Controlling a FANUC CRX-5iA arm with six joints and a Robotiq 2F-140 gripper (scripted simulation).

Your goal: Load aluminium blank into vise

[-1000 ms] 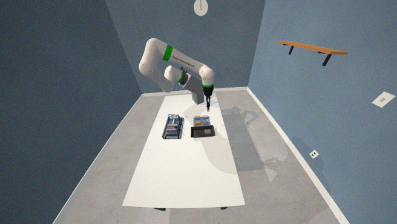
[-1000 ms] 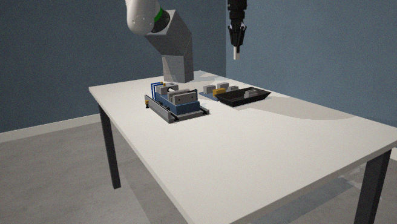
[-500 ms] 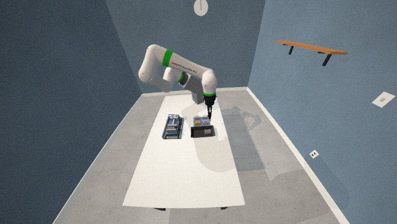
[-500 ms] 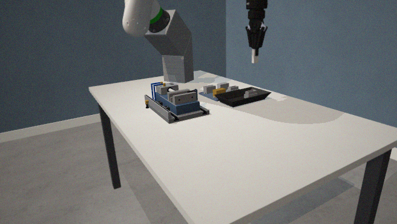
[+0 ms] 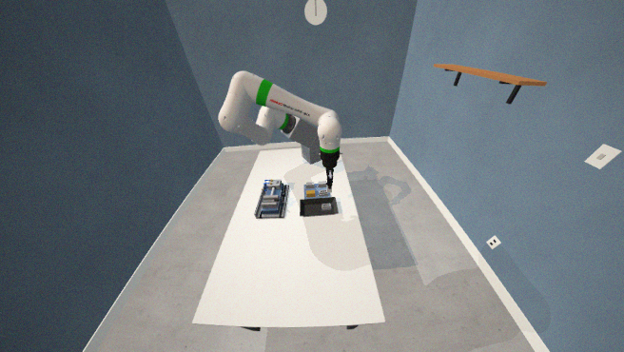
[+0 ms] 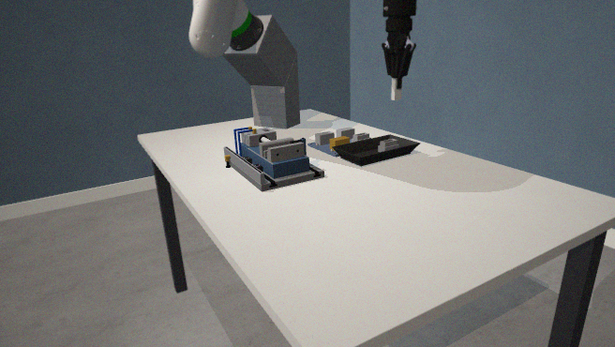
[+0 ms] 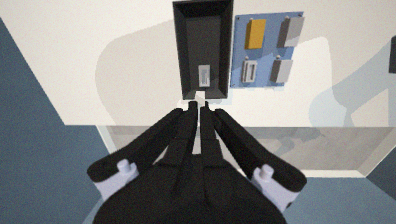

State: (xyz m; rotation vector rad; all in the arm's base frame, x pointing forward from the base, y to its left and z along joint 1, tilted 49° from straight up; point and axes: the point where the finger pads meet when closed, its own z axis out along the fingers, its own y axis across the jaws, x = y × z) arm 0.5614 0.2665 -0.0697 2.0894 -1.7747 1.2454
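My gripper is shut with a small pale piece between the fingers and hangs high above the table, over the end of the black outfeed tray. It also shows in the wrist view. One finished part lies flat in the tray. The blue infeed plate beside the tray carries a brass blank, two aluminium blanks and a pale piece with a dark slot. The vise stands to the left of the plate; I cannot tell what is in its opening.
The arm's grey pedestal stands at the table's back edge behind the vise and plate. Blue hoses rise at the vise's far end. The table edge runs just below the tray's end in the wrist view.
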